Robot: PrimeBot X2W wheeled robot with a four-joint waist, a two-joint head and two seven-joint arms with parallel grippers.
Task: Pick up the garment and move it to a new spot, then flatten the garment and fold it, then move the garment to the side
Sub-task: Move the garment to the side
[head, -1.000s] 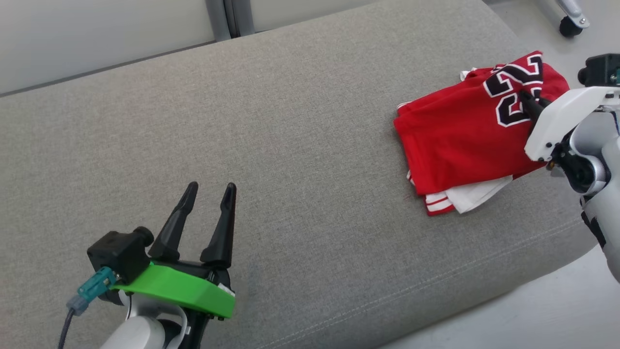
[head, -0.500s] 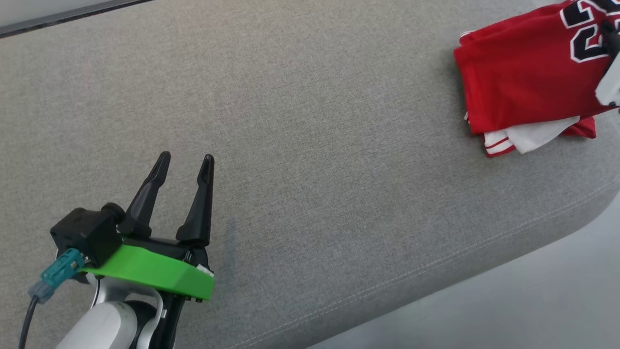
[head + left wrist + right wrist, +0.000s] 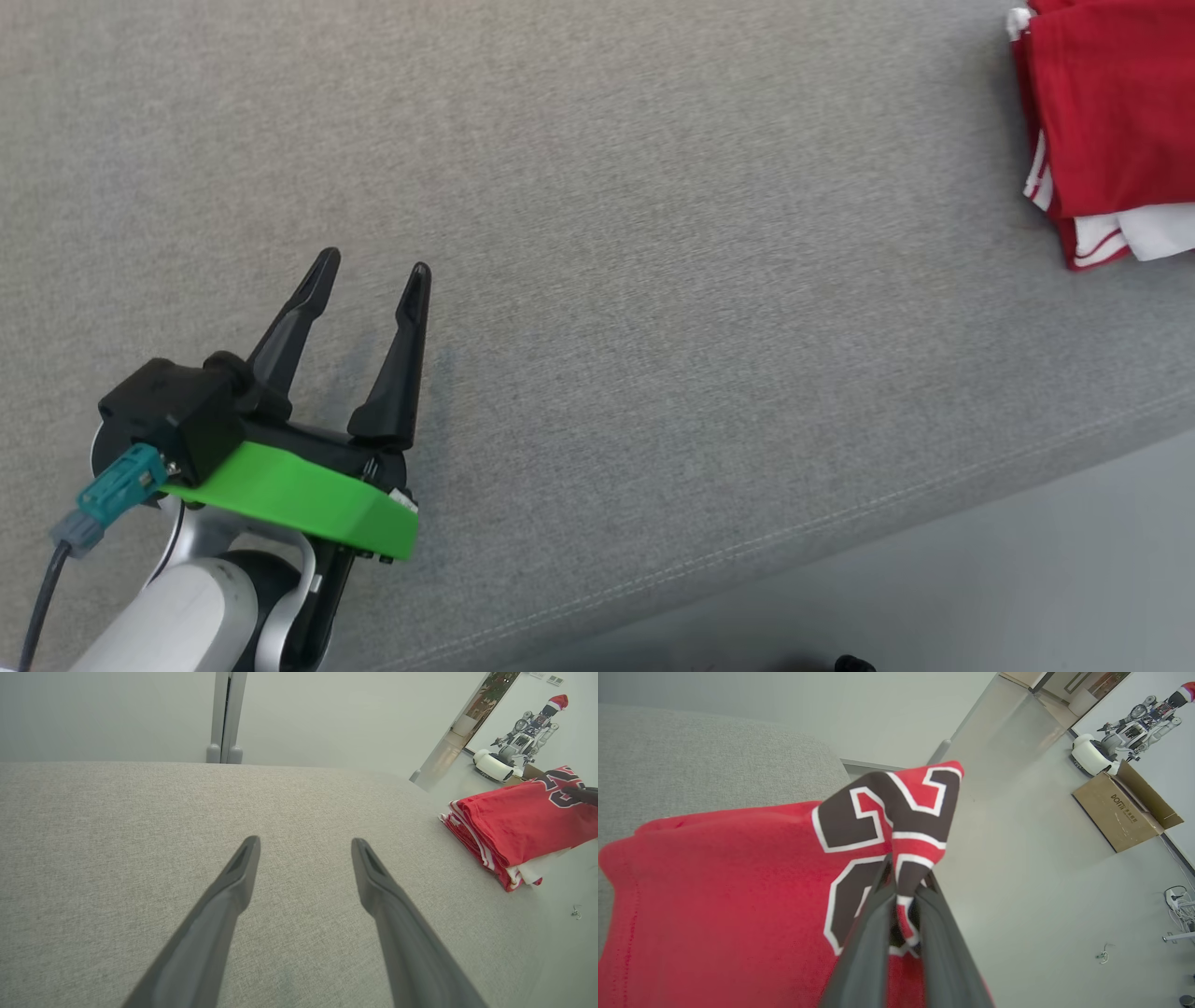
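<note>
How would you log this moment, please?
right gripper: shut on red jersey | left gripper: open, empty | surface: grey cushion

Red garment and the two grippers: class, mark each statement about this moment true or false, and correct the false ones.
1. The right gripper has its jaws shut on a numbered part of the red garment. True.
2. The left gripper has its jaws shut on the garment. False: its jaws stand open and empty over the grey cushion, apart from the garment.
3. The garment lies spread out in a single layer. False: it is folded, and the left wrist view shows its stacked red and white edges.
4. A cardboard box sits on the floor. True.
</note>
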